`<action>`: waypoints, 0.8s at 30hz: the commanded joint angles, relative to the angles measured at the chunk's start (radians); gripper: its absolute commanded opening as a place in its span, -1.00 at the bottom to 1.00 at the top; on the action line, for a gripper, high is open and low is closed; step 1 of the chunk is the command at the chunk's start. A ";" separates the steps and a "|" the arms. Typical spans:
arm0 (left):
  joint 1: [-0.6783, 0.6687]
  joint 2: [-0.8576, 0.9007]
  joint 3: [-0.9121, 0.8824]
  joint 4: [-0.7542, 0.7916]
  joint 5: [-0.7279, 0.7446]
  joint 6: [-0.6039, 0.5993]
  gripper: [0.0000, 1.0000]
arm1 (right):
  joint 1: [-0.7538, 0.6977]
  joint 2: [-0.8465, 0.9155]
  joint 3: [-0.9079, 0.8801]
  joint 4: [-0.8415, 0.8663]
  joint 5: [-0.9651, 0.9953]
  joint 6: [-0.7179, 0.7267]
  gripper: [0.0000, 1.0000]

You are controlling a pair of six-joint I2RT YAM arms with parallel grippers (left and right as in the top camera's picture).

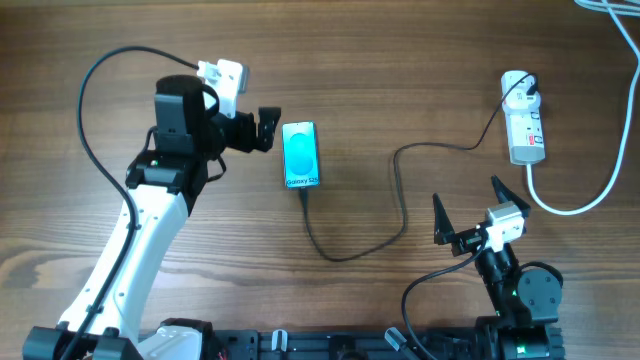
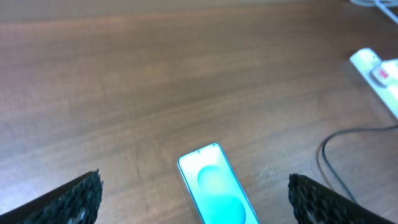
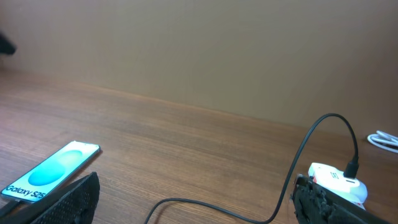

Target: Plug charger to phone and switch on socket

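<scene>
The phone point(image 1: 301, 155) lies flat mid-table with its screen lit blue-green. It also shows in the left wrist view point(image 2: 217, 186) and the right wrist view point(image 3: 50, 171). The charger's dark cable point(image 1: 400, 190) runs from the phone's near end in a loop to a white plug adapter point(image 1: 519, 87) seated in the socket point(image 1: 527, 130). The socket's red switch point(image 2: 377, 74) shows in the left wrist view. My left gripper point(image 1: 270, 128) is open and empty, just left of the phone. My right gripper point(image 1: 468, 200) is open and empty, near the front, right of the cable loop.
The socket's thick white cord point(image 1: 600, 195) curves from its near end out to the right table edge. The dark cable point(image 3: 311, 149) arcs up in front of the right gripper point(image 3: 196, 186). The table is bare brown wood point(image 1: 400, 60).
</scene>
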 commanded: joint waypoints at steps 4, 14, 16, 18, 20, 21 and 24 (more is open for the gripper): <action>0.035 -0.066 -0.015 -0.085 -0.015 0.012 1.00 | 0.006 -0.012 -0.002 0.001 0.013 -0.009 0.99; 0.066 -0.081 -0.149 0.031 -0.016 0.000 1.00 | 0.006 -0.011 -0.002 0.001 0.013 -0.009 1.00; 0.066 -0.090 -0.182 0.057 -0.016 0.000 1.00 | 0.006 -0.011 -0.002 0.001 0.013 -0.009 1.00; 0.067 -0.100 -0.215 0.092 -0.016 0.000 1.00 | 0.006 -0.011 -0.002 0.001 0.013 -0.009 0.99; 0.069 -0.114 -0.254 0.130 -0.016 0.000 1.00 | 0.006 -0.011 -0.002 0.001 0.013 -0.009 1.00; 0.069 -0.123 -0.276 0.153 -0.017 0.000 1.00 | 0.006 -0.011 -0.002 0.001 0.013 -0.009 0.99; 0.074 -0.145 -0.334 0.219 -0.016 0.000 1.00 | 0.006 -0.011 -0.002 0.001 0.013 -0.010 1.00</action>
